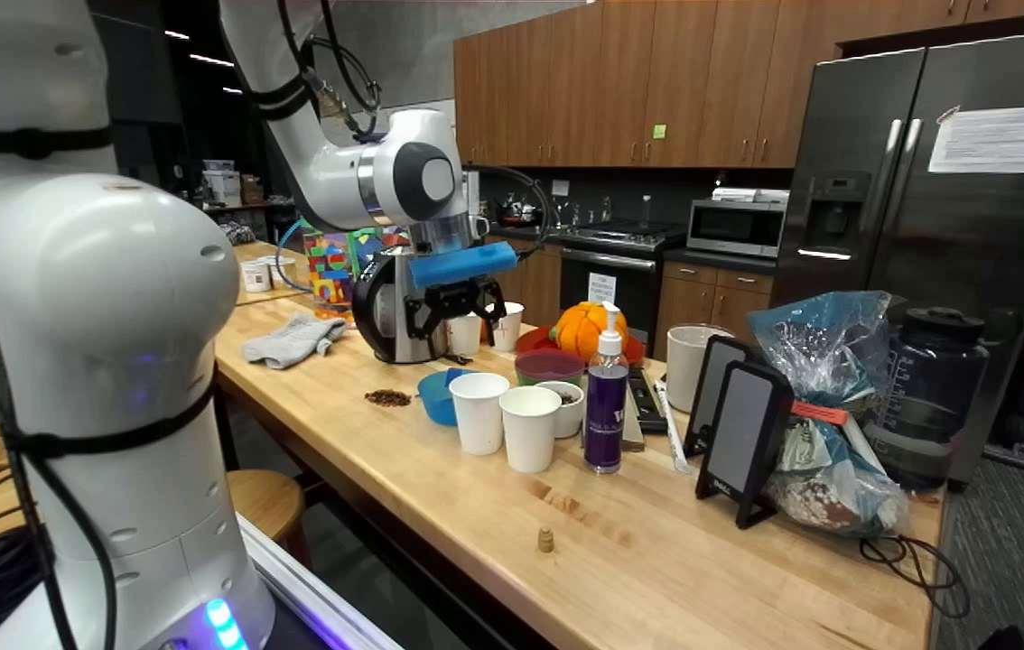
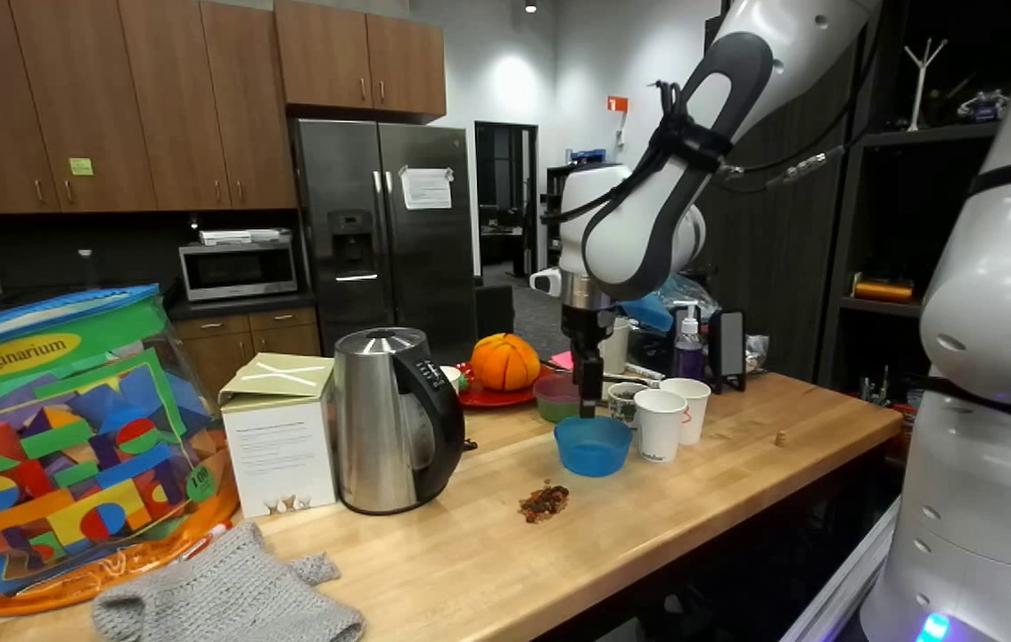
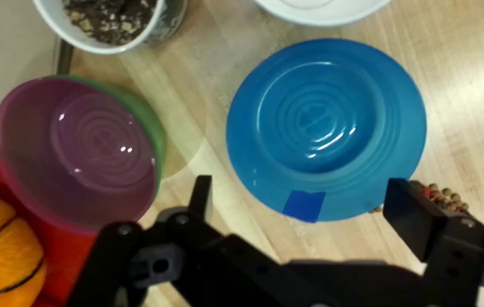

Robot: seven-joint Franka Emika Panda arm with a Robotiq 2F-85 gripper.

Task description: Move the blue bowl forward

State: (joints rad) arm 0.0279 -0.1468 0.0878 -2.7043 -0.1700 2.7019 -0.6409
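The blue bowl is round and shallow, with a dark blue tape piece on its rim. It sits upright on the wooden table. It also shows in both exterior views, partly behind a white cup in one of them. My gripper is open and empty. It hovers above the bowl's edge, with the fingertips spread to either side of the taped rim. The gripper also shows in both exterior views. No contact with the bowl is visible.
White paper cups and a potted cup stand close to the bowl. A purple-green bowl and an orange pumpkin are nearby. A kettle and loose brown bits lie on the other side.
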